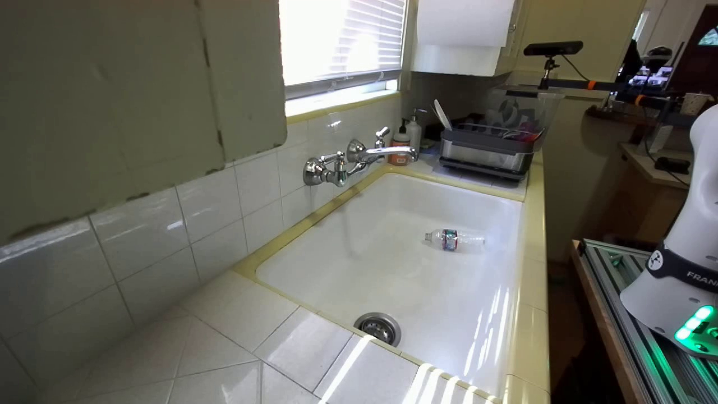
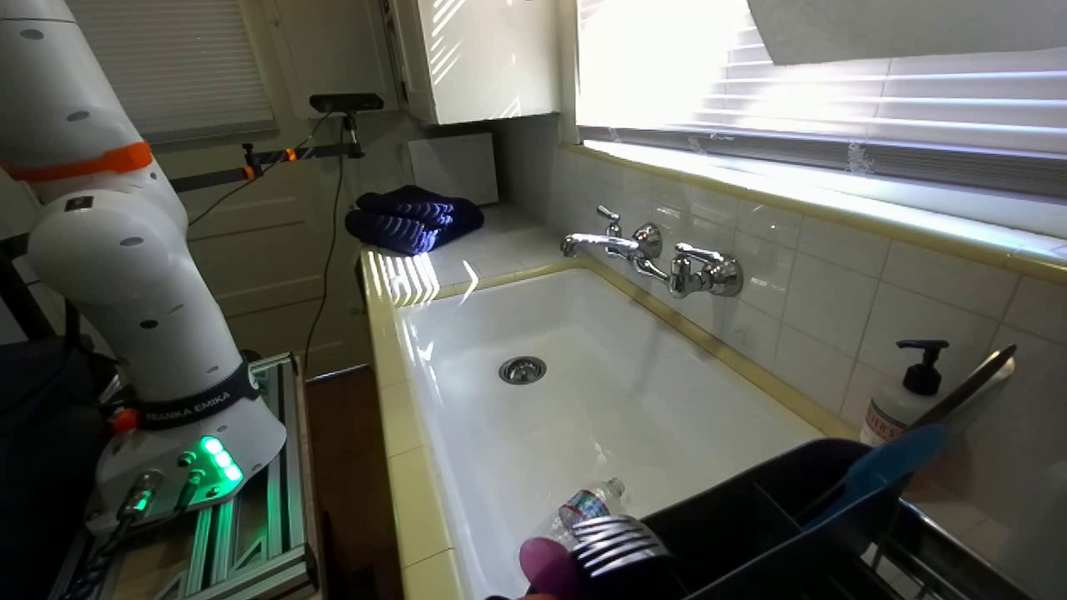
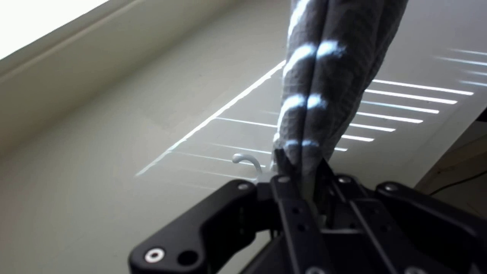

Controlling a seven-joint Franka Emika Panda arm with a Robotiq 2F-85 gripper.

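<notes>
In the wrist view my gripper (image 3: 302, 161) is shut on a grey cloth (image 3: 336, 64). The cloth narrows between the fingertips and widens away from them, out past the top of the picture. Bands of sunlight fall across it. A small pale curved hook (image 3: 247, 158) is beside the left finger, in front of a pale flat surface (image 3: 152, 137). I cannot tell whether the cloth touches the hook. The gripper is out of frame in both exterior views; only parts of the white arm (image 2: 158, 283) show there, and its base also shows in an exterior view (image 1: 673, 292).
A white sink (image 1: 359, 264) holds a clear plastic bottle (image 1: 451, 240) lying on its side. A faucet (image 1: 387, 151) juts over it. A dish rack (image 1: 488, 148) and soap bottles (image 1: 400, 147) stand at one end. A dark folded cloth (image 2: 414, 218) lies on the counter opposite.
</notes>
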